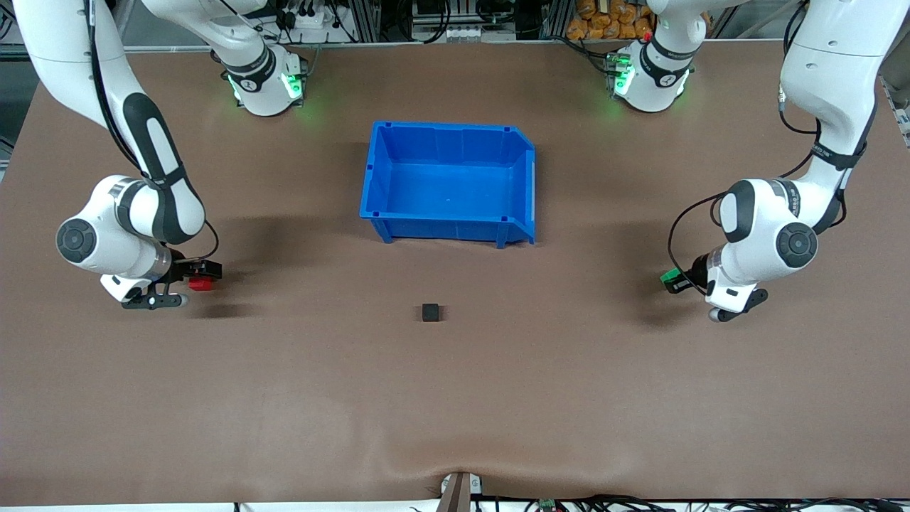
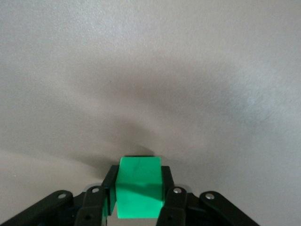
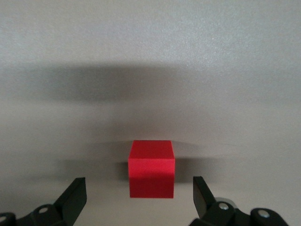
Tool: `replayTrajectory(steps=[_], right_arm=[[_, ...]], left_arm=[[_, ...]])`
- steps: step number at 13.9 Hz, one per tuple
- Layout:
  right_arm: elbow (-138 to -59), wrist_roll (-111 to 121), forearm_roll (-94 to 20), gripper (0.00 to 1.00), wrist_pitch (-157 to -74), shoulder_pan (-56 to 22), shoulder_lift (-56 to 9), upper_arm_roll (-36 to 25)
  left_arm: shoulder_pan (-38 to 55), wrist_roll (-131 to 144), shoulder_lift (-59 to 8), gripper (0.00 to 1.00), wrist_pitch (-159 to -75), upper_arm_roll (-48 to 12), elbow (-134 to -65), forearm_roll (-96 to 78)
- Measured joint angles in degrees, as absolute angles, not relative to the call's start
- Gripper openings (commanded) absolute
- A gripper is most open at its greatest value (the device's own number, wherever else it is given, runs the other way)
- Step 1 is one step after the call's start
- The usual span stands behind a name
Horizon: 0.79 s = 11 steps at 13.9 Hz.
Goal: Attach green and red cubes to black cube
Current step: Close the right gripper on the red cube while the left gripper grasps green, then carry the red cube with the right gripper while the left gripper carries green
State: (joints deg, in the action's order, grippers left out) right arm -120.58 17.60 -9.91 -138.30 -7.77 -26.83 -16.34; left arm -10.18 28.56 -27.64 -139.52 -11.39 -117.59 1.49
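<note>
Right gripper low at right arm's end of table, fingers spread wide, red cube between them, not touching either finger; in right wrist view cube rests on table. Blue bin mid-table, toward robot bases. Black cube alone on table, nearer front camera than bin, well apart from both grippers. Left gripper at left arm's end of table, 2 fingers pinching green cube; cube clamped on both sides in left wrist view.
</note>
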Motion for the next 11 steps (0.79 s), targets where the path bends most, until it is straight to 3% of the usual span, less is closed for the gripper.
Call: replayTrajectory(steps=[6,7,8,10,11], right_arm=[[-120.7,17.6,-9.9,1.00,-140.8,-7.7,-28.5,-16.4],[-120.7,17.6,-9.9,0.93,-141.0,-7.7,-28.5,-16.4],[-120.7,17.6,-9.9,0.76,-141.1,-7.7,-28.5,-16.4],[-120.7,17.6,-9.9,0.22,-141.3,-7.7,-28.5,-16.4],[-120.7,17.8,-9.9,0.00,-141.3,-7.7,-28.5,-16.4]], left_arm=[[-6.4,41.7,-27.6,0.00,-139.5,-12.0,-115.6,1.5],[-5.1,43.8,-27.6,0.00,-139.4,-12.0,-115.4,1.5],[-4.1,45.6,-27.6,0.00,-139.4,-12.0,-115.2,1.5],[-2.6,48.3,-27.6,0.00,-139.4,-12.0,-114.9,1.5],[-2.0,49.6,-27.6,0.00,-139.4,-12.0,-114.7,1.5]])
